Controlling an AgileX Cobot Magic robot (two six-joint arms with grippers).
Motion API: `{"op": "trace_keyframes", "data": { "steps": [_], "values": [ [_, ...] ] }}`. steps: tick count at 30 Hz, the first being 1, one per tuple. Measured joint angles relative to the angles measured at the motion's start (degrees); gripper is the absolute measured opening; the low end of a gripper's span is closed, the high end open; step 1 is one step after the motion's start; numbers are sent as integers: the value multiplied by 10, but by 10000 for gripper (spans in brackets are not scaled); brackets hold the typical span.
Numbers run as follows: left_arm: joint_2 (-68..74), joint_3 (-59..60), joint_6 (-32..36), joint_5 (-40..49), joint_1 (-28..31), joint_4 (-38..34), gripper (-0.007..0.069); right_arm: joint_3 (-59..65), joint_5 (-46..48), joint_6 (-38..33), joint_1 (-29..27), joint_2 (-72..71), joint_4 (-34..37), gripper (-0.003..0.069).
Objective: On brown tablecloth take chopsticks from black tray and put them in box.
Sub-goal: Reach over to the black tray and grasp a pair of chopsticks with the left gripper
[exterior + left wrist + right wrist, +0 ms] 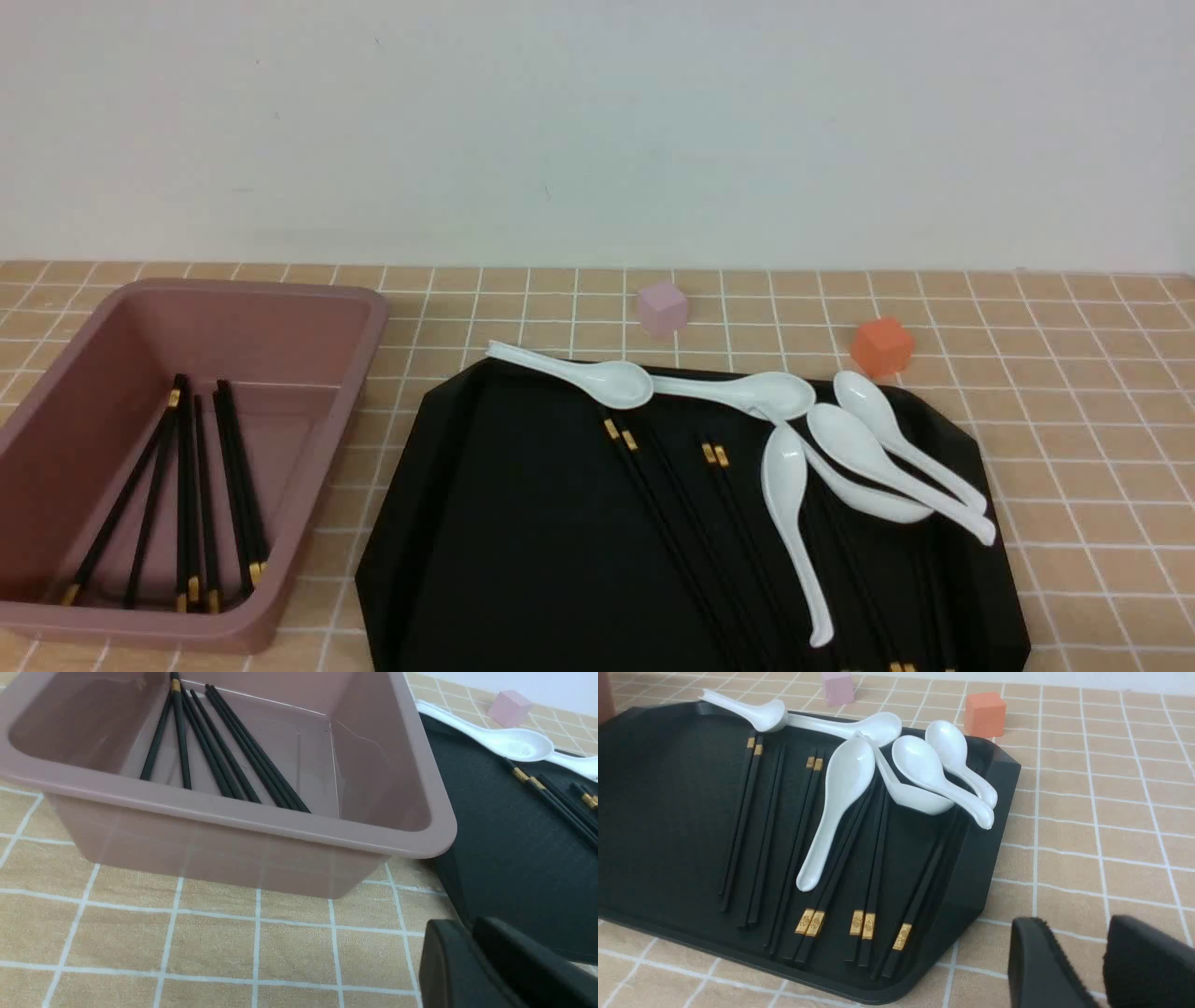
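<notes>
Because several white spoons (789, 504) lie across the chopsticks (862, 924) left on the black tray (523, 523), a stick drawn from under them could drag a spoon along or knock it over the low rim onto the brown tablecloth (1074, 373). Flat black sticks on a black floor also invite a slipped pinch or two sticks caught at once, and a long stick held by one end could swing against the rim of the box (369, 345). The right gripper (1094, 938) hangs over bare cloth with its jaws a little apart and nothing between them; the gold-banded ends of the nearest sticks lie close by, just inside the tray's edge. The left gripper (467, 933) sits over the cloth beside the box's near corner and the tray's edge, carrying nothing; its fingers overlap in that view, so I cannot tell whether a gap remains. Other chopsticks lie inside the box, apart from both grippers
</notes>
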Motion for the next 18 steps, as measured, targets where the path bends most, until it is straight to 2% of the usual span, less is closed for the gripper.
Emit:
{"op": "trace_keyframes", "data": {
  "steps": [18],
  "values": [
    [0,0,0,0,0,-1,104,0,0,0,0,0,0,240]
  ]
}}
